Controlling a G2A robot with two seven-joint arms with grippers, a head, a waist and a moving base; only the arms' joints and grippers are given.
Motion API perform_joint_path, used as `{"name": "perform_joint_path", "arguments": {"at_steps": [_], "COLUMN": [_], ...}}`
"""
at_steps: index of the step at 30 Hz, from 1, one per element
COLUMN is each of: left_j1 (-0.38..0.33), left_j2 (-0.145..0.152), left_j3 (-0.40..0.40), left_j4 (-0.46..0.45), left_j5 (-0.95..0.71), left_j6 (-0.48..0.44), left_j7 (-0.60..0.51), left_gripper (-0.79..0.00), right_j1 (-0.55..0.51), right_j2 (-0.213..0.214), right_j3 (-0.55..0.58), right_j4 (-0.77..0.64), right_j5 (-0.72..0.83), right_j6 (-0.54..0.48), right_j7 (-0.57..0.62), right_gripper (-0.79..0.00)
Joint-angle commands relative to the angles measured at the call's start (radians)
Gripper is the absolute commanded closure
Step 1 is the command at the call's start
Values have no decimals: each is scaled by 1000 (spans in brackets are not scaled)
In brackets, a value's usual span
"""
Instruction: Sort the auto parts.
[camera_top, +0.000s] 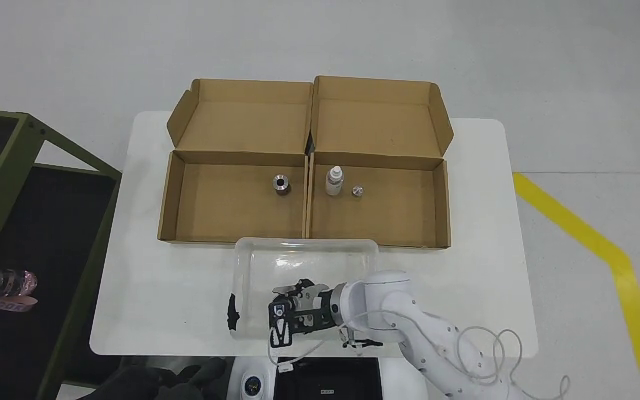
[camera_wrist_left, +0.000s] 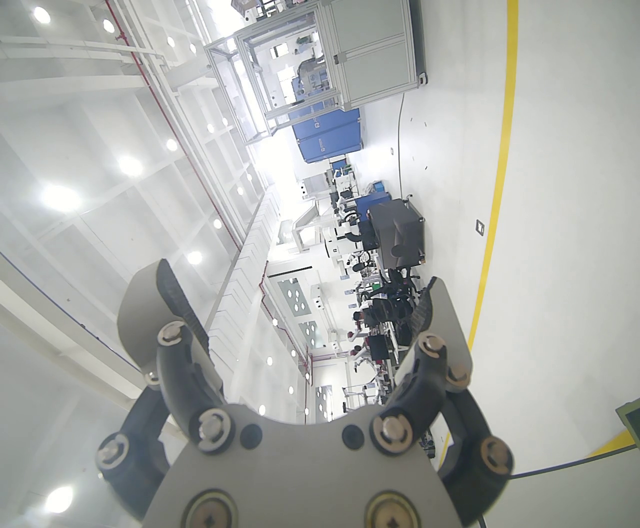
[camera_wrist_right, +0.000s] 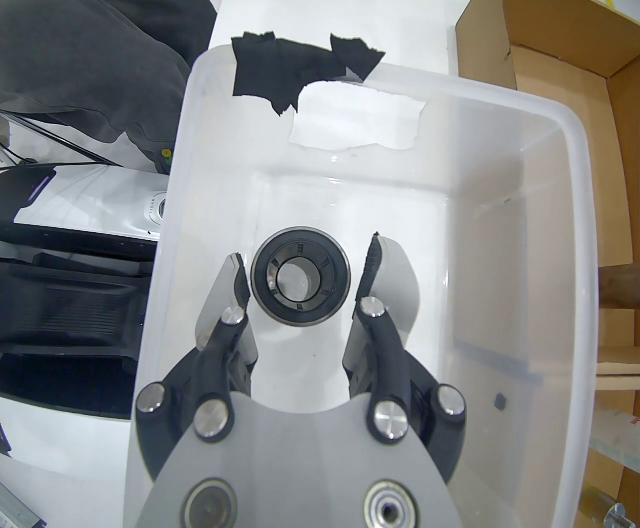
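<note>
Your right jaws are spread wide so the black bearing ring (camera_wrist_right: 300, 283) in the clear tub (camera_wrist_right: 555, 165) sits between them, ready to pinch.

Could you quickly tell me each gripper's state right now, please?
Left gripper: open, empty.
Right gripper: open, straddling the black ring-shaped metal part.

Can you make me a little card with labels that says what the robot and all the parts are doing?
Right gripper: open, down in the clear bin, fingers either side of the black ring
Left gripper: open, holding nothing
Left box: one metal ring
Right box: a white part and a small metal part
Left to sort: the black ring
</note>
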Motion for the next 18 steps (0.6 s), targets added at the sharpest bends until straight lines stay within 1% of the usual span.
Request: {"name": "perform_joint_path", "arguments": {"at_steps": [1, 5, 6, 7, 9, 13, 16, 17, 18], "left_j1": [0, 0, 0, 0, 0, 0, 0, 0, 0], "left_j2": [0, 0, 0, 0, 0, 0, 0, 0, 0], "left_j3": [0, 0, 0, 0, 0, 0, 0, 0, 0], "left_j4": [0, 0, 0, 0, 0, 0, 0, 0, 0], "left_j5": [0, 0, 0, 0, 0, 0, 0, 0, 0], "left_j6": [0, 0, 0, 0, 0, 0, 0, 0, 0], "left_j7": [0, 0, 0, 0, 0, 0, 0, 0, 0], "left_gripper": [-785, -785, -785, -785, -785, -785, -785, -785, -785], "right_j1": [7, 24, 28, 32, 41, 58, 71, 74, 78], "right_j2": [0, -2, -2, -3, -4, -9, -12, -13, -13], "right_j3": [-5, -15, -18, -22, -30, -50, -64, -68, -70], "right_j4": [7, 23, 26, 30, 39, 61, 78, 82, 85], "right_j5": [2, 6, 7, 8, 10, 18, 28, 31, 33], "right_j6": [2, 9, 11, 11, 12, 18, 20, 21, 23], "right_j7": [1, -2, -1, 0, 3, 6, 7, 8, 9], "right_gripper": [-453, -486, -505, -499, -514, -520, -489, -462, -416]}}
